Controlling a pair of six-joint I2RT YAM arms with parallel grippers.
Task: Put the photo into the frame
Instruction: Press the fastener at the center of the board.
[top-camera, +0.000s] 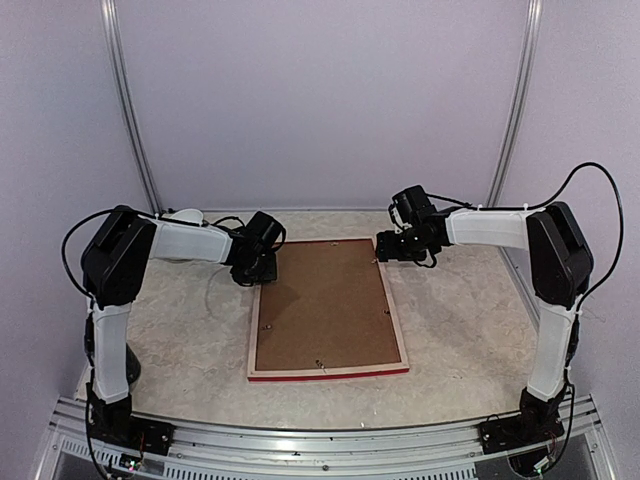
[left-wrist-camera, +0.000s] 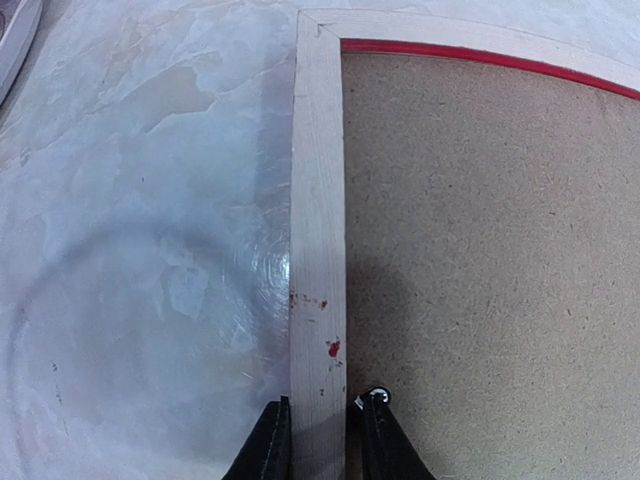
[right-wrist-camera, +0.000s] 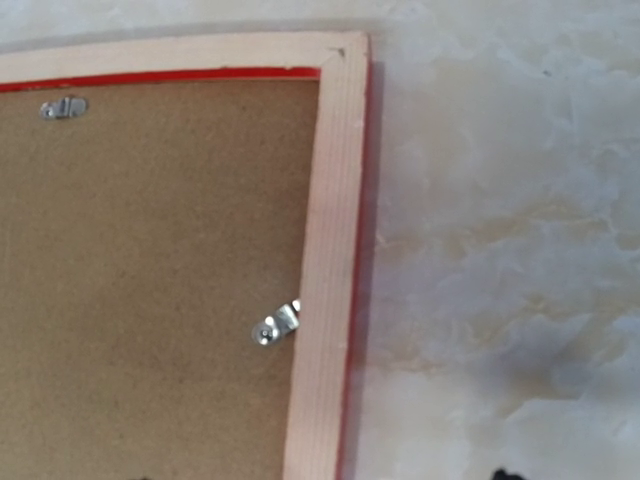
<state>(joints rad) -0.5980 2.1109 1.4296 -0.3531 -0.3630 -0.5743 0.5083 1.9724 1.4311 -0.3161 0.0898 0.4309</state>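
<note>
Left gripper (left-wrist-camera: 318, 445) is standing narrow: its two black fingers (left-wrist-camera: 268, 445) are straddling the left rail of the frame (left-wrist-camera: 317, 200), a little short of the far left corner. One finger is sitting against the rail's outer edge. The other is sitting just inside the inner edge, over the backing board (left-wrist-camera: 480, 250) and beside a small metal clip (left-wrist-camera: 378, 397). Cannot tell whether the fingers are actually pressing on the wood. Small red paint spots (left-wrist-camera: 333, 348) are showing on the rail just ahead of the fingertips. Right gripper (top-camera: 390, 248) is hovering over the far right corner of the frame with its jaws standing wide. Only a dark fingertip edge is showing at the bottom of the right wrist view, and it is gripping nothing. Two metal turn clips are lying below it, one (right-wrist-camera: 277, 323) on the right rail's inner edge and one (right-wrist-camera: 63, 107) along the far rail. The frame is lying flat and face down in the middle of the table (left-wrist-camera: 150, 250), between the two arms. Its pale wood back is facing up and its long sides are running near to far. The brown backing board is sitting inside the rails. A thin red line is showing along the inner lip and the outer edges, and it is clearest along the near edge (top-camera: 328, 375).
</note>
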